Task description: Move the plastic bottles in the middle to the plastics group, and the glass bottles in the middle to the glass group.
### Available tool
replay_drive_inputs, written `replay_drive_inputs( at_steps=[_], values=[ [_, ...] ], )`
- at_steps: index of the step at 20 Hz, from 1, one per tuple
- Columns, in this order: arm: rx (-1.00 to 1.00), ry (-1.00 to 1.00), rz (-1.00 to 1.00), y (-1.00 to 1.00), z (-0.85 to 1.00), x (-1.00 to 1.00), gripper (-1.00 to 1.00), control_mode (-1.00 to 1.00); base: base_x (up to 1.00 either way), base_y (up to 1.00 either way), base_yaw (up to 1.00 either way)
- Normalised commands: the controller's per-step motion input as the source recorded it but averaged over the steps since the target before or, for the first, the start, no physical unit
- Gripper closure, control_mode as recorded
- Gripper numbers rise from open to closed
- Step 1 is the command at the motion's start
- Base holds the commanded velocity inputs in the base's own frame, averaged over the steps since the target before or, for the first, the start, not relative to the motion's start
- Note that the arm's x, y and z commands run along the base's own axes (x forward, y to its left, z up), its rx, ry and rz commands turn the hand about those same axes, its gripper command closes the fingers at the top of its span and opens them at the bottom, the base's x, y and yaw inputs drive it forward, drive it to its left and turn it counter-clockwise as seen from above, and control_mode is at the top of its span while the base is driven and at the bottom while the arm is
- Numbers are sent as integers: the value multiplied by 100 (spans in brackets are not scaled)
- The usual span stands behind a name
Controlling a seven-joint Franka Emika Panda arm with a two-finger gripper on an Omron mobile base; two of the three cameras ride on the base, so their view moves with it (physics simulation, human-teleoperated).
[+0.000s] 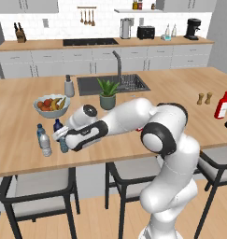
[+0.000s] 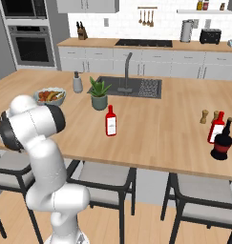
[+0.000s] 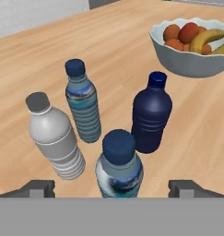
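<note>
Spanning a white-cabinet kitchen, wooden island (image 1: 180, 88) with sink (image 1: 112, 84); claw (image 3: 111, 186) released around teal bottle (image 3: 119, 168).

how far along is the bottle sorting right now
Done: four plastic bottles, including the navy bottle and the teal bottle, stand together by the fruit bowl. In hand: nothing; the gripper is open around the teal bottle. Left: the red bottle mid-counter, away from the glass pair.
</note>
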Motion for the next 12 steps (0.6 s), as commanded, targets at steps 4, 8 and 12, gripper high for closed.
replay_drive_inputs(
  at_steps=[4, 8, 12],
  values=[
    [0, 0, -4, -70, 43, -39, -100, -100, 0, 0, 0],
    [0, 0, -6, -81, 52, -25, -100, -100, 0, 0, 0],
    [0, 0, -6, -91, 53, -24, -100, -100, 0, 0, 0]
  ],
)
